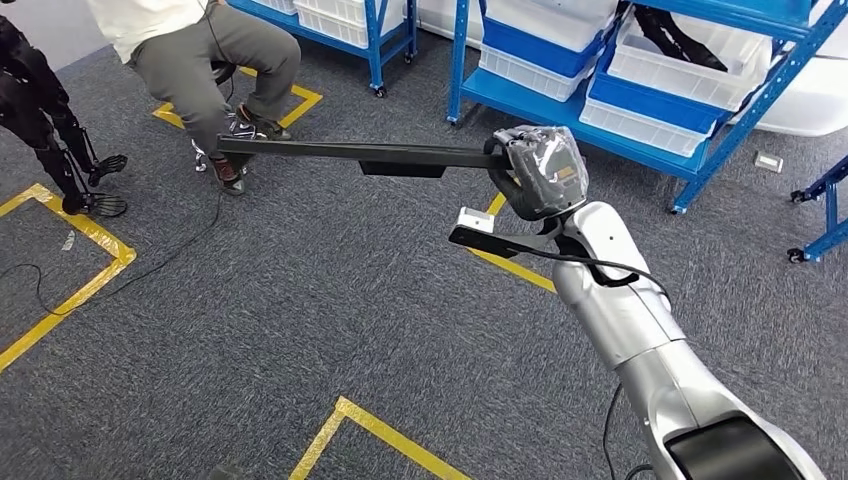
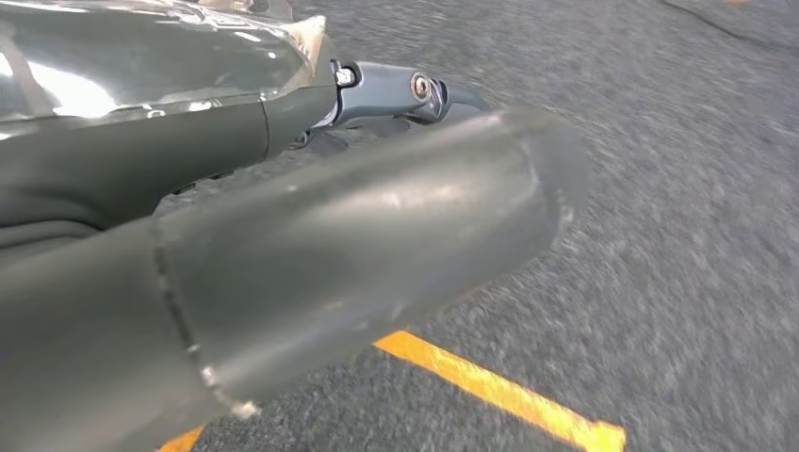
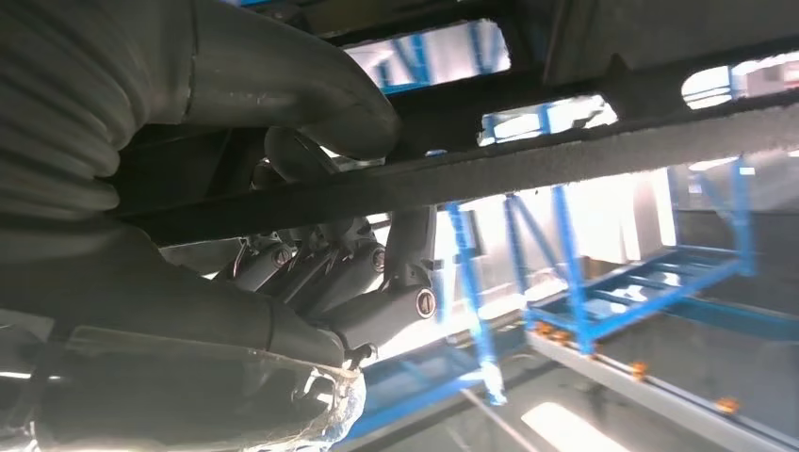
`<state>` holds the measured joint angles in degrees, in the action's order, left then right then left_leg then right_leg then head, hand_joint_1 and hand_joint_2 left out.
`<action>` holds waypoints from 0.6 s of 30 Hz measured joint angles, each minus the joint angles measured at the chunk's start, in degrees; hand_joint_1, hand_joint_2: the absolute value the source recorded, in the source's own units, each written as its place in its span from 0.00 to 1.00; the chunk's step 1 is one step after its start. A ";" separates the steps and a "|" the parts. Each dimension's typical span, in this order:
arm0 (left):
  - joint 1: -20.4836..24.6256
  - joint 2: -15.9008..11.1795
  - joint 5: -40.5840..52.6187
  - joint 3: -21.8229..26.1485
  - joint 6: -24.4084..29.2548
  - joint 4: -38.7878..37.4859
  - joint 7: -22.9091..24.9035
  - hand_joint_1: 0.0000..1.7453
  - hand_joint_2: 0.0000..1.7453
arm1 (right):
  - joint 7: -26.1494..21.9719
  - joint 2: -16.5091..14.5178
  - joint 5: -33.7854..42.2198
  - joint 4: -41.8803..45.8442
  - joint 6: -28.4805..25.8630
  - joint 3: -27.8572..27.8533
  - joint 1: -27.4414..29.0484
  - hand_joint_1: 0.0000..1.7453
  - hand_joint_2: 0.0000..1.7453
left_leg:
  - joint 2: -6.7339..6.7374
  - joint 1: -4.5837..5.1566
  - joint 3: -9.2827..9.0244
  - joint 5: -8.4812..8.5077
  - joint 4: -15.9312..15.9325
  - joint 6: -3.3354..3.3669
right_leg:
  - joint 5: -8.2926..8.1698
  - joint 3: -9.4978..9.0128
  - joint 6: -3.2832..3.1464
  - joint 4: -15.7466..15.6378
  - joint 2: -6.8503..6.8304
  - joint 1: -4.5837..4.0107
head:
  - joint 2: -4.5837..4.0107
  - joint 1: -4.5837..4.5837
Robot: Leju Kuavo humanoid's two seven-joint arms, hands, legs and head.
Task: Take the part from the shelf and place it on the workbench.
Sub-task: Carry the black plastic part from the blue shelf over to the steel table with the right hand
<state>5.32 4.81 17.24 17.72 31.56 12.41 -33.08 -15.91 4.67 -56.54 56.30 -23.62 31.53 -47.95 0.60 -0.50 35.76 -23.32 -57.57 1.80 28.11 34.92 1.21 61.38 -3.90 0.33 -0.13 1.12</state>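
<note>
The part (image 1: 360,152) is a long, flat black bar with a small block under its middle. It hangs level above the grey carpet and reaches left toward a seated person. My right hand (image 1: 540,170), wrapped in clear plastic, grips the bar's right end. In the right wrist view the fingers (image 3: 377,273) curl around the dark bar (image 3: 528,160), with blue shelf frames behind it. My left hand (image 2: 283,273) hangs over the carpet with nothing in it. Its thick thumb hides most of the fingers (image 2: 405,92).
Blue shelves (image 1: 700,160) with white bins (image 1: 650,70) stand at the back right. A person (image 1: 200,60) sits at the back left near the bar's far tip. Black robot legs (image 1: 50,130) stand at the far left. Yellow tape lines (image 1: 380,430) and a cable (image 1: 150,265) cross the carpet.
</note>
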 joint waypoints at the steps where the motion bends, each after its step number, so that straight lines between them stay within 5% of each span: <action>1: 0.03 0.04 0.00 0.01 0.09 0.00 0.05 0.00 0.00 | 0.08 0.01 -0.02 0.03 0.16 -0.04 0.02 0.93 1.00 | -0.57 -0.08 0.06 0.17 0.10 0.29 | 1.60 1.55 -0.25 3.37 1.54 0.20 | 0.00 -0.11; 3: 0.07 0.05 -0.01 0.03 0.21 -0.01 0.08 0.00 0.00 | 0.23 0.07 -0.03 0.03 0.58 -0.08 0.20 0.93 1.00 | -2.08 -0.04 0.25 0.34 0.09 0.55 | 4.56 5.13 -0.49 11.09 3.25 0.27 | 0.00 -0.29; 5: -0.07 0.10 -0.02 0.03 0.24 -0.02 0.08 0.00 0.00 | 0.32 0.16 -0.09 0.03 0.94 -0.08 0.43 0.93 1.00 | -3.85 0.02 0.32 0.40 0.01 0.60 | 4.57 5.95 0.01 12.74 3.75 0.25 | 0.00 -0.30; 9: -0.25 0.21 -0.02 0.05 0.29 -0.02 0.06 0.00 0.00 | 0.31 0.20 -0.16 0.03 1.19 -0.15 0.22 0.93 1.00 | -6.83 0.21 0.58 0.46 -0.42 0.20 | -0.98 -0.65 0.73 -1.03 6.54 0.37 | 0.00 -0.32; 12: -0.45 0.21 -0.02 0.20 0.44 -0.03 -0.03 0.00 0.00 | 0.27 -0.11 -0.29 0.03 1.36 -0.15 0.08 0.93 1.00 | -8.41 0.17 1.08 0.77 -0.32 -0.74 | -1.70 -1.83 0.04 -3.27 6.21 0.36 | 0.00 -0.28; 13: -0.60 0.19 -0.02 0.32 0.48 -0.04 -0.05 0.00 0.00 | 0.26 -0.24 -0.34 0.03 1.48 -0.15 0.04 0.93 1.00 | -8.39 0.07 1.20 0.74 -0.38 -1.02 | -1.88 -2.00 -0.29 -3.46 5.62 0.58 | 0.00 -0.27; 15: -0.80 0.15 -0.02 0.58 0.65 -0.06 -0.10 0.00 0.00 | 0.27 -0.54 -0.42 0.04 1.74 -0.15 -0.09 0.93 1.00 | -5.90 0.22 2.34 -0.80 -2.64 -1.51 | -2.16 -2.39 -1.07 -3.94 4.43 1.14 | 0.00 -0.06; 18: -0.71 0.17 -0.02 0.80 0.82 -0.07 -0.29 0.00 0.00 | 0.26 -0.79 -0.45 0.06 1.94 -0.17 -0.25 0.93 1.00 | -1.45 -0.11 7.55 -5.80 -13.13 -2.30 | -2.08 -2.56 -1.67 -4.06 2.63 1.06 | 0.00 0.22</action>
<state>4.61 4.98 17.22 18.52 32.39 12.35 -33.37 -15.64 3.88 -56.99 56.36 -21.68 31.36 -48.20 -0.85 -0.61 43.31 -29.12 -70.70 -0.50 26.03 32.36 -0.46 57.33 -1.27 1.38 -0.13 1.34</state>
